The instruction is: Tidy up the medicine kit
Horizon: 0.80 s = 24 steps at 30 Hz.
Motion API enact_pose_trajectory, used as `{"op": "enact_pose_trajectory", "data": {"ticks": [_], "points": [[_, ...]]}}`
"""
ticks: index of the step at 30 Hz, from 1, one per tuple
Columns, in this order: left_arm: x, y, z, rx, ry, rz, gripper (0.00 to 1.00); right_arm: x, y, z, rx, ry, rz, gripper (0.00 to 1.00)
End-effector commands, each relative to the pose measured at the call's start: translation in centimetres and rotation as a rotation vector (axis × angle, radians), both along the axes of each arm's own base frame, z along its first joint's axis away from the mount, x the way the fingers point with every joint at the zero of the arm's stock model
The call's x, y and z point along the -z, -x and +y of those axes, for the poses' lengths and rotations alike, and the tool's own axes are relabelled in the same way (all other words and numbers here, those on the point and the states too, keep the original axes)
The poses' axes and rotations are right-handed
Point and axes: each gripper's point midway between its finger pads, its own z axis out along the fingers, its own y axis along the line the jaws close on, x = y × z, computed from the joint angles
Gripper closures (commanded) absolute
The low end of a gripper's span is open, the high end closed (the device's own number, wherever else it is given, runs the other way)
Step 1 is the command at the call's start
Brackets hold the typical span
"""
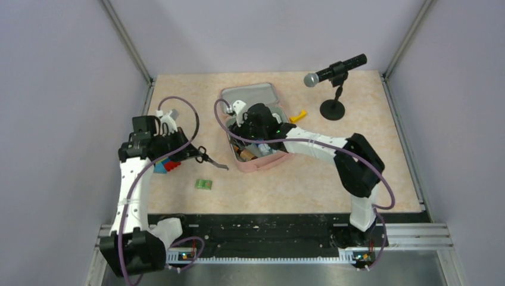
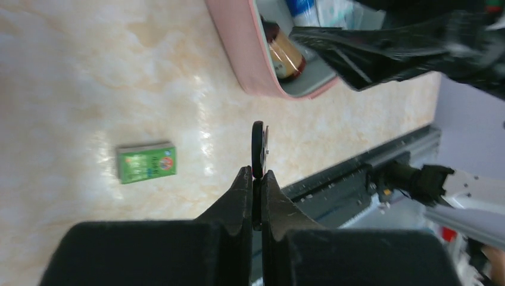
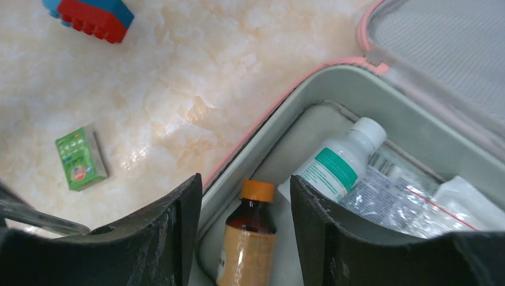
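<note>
Right pincer (image 3: 244,193) gapes over the medicine kit (image 1: 265,164), its arm (image 1: 315,143) hiding much inside; left pincer (image 2: 255,179) beside the kit clamps edge-on scissors (image 2: 258,149)

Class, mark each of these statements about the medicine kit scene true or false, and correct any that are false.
1. The medicine kit lies open. True.
2. The small green box is inside the kit. False: it lies on the table, outside the kit.
3. The left gripper is shut on the scissors. True.
4. The brown bottle has a white cap. False: its cap is orange.
5. The right gripper is shut on the white bottle. False: its fingers stand apart over the brown bottle.
</note>
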Motion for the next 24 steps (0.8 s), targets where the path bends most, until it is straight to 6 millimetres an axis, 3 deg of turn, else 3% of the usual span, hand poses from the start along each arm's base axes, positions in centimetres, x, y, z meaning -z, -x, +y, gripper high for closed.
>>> {"op": "enact_pose_trajectory", "data": {"ticks": [1,6,9,14,19,24], "points": [[-2.4,0.2,3.5,-0.063,-0.167,-0.124,1.0,-0.9,-2.2,2.8,0.077,-0.083,0.022,0.44],[-5.0,-1.3,6.8,-0.234,-0.189,-0.231,1.0,1.3,-2.5,3.6,0.088,-0.047,0.043,0.46],[-6.0,-2.0,7.7,-0.283,-0.191,-0.268,1.0,2.3,-1.8,3.8,0.076,-0.032,0.047,0.5],[-6.9,-2.6,8.1,-0.291,-0.205,-0.31,1.0,2.6,0.4,4.9,0.022,-0.031,0.065,0.52],[-6.9,-2.7,8.1,-0.301,-0.201,-0.316,1.0,2.2,2.2,5.7,-0.022,-0.041,0.095,0.48],[-6.5,-2.6,7.8,-0.301,-0.179,-0.31,1.0,3.8,3.4,5.0,-0.028,0.024,0.068,0.49]]}}
